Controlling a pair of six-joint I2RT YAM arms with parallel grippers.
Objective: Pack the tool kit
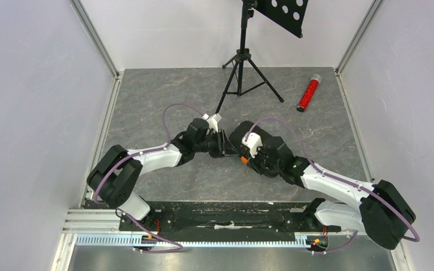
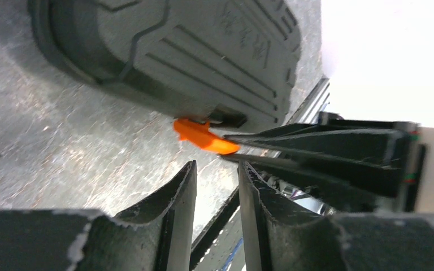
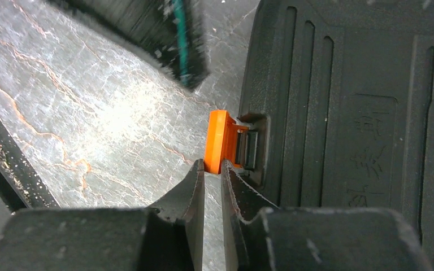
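Observation:
The tool kit case (image 2: 192, 51) is black with a ribbed lid and lies shut on the grey table; it also shows in the right wrist view (image 3: 350, 107). Its orange latch (image 3: 219, 141) sticks out from the case edge and also shows in the left wrist view (image 2: 203, 135). My right gripper (image 3: 212, 165) is nearly shut, its tips pinching the end of the latch. My left gripper (image 2: 217, 168) is a little open and empty, just short of the latch. In the top view both wrists meet mid-table (image 1: 226, 144) and hide most of the case. No hand tools show.
A black tripod stand (image 1: 240, 62) stands at the back centre. A red glittery tube (image 1: 308, 93) lies at the back right. White walls close in both sides and the back. A metal rail (image 2: 312, 101) shows beyond the case.

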